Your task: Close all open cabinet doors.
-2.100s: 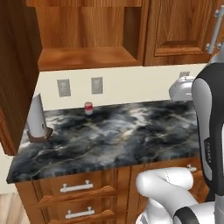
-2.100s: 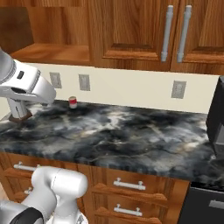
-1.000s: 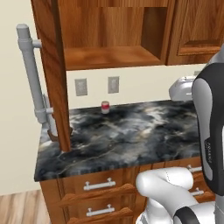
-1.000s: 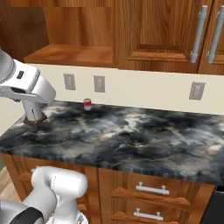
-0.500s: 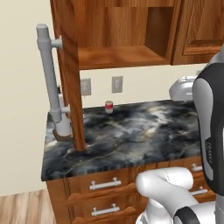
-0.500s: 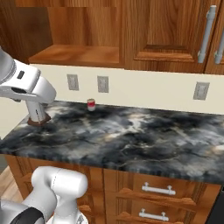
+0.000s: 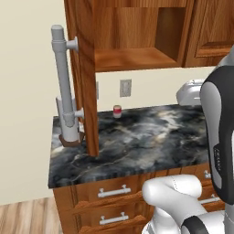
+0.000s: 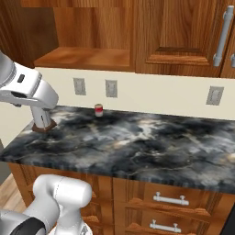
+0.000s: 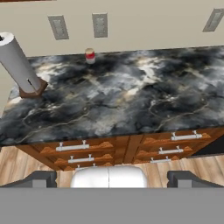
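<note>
The tall reddish-brown wooden cabinet door [image 7: 86,77] stood open, edge-on, above the dark marbled tabletop [image 7: 151,137]. Pincer [image 9: 109,178] fingers were spread, released.

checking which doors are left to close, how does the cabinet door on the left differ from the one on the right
The left cabinet door is swung open, seen edge-on, exposing a shelf; the right cabinet door sits shut, flush, panel facing out. The left door's handle sticks out sideways; the right door's handle faces front. Both are reddish-brown wood.
</note>
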